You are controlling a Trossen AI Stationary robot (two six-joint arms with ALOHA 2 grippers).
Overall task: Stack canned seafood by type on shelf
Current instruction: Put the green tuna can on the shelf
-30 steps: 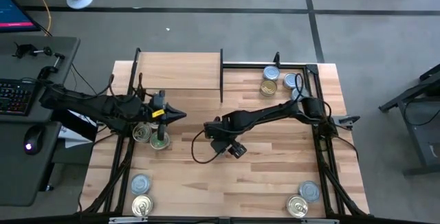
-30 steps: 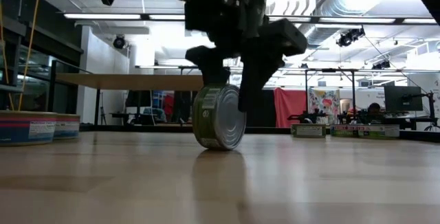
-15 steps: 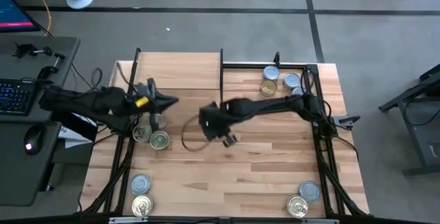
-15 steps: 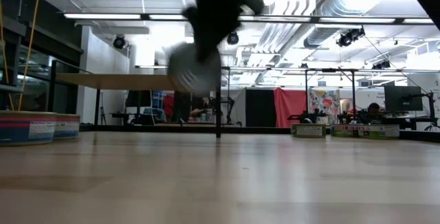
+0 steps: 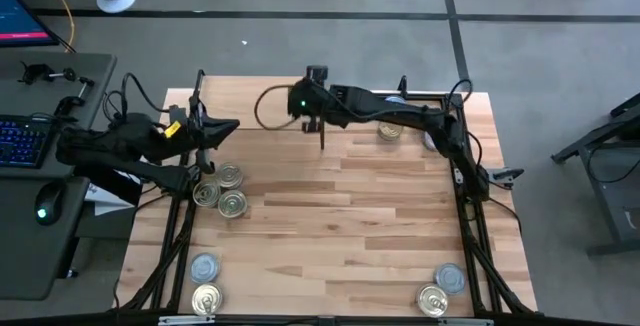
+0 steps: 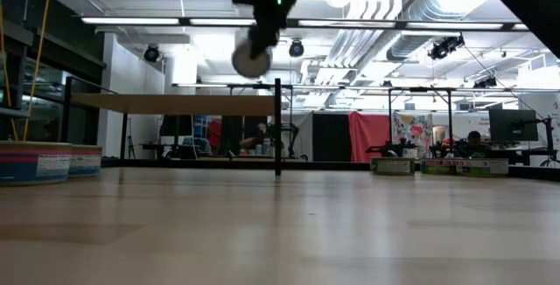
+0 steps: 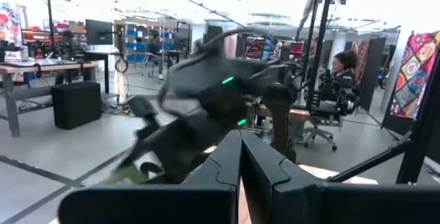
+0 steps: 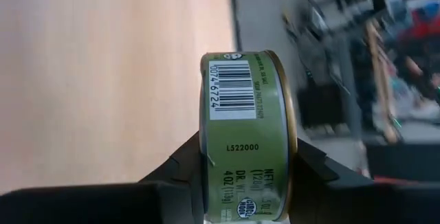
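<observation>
Now the right gripper [image 8: 247,176], pinching a green-labelled tin [image 8: 249,135], has lifted it off the table to the shelf's [image 5: 255,101] right edge, ready for placing

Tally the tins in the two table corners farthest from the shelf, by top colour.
Silver-blue tops: 2, left corner and right corner
Gold tops: 2, left corner and right corner
Total: 4

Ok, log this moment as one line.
right gripper: shut on green tin, raised by shelf | left gripper: shut, empty, left side | shelf: bare
</observation>
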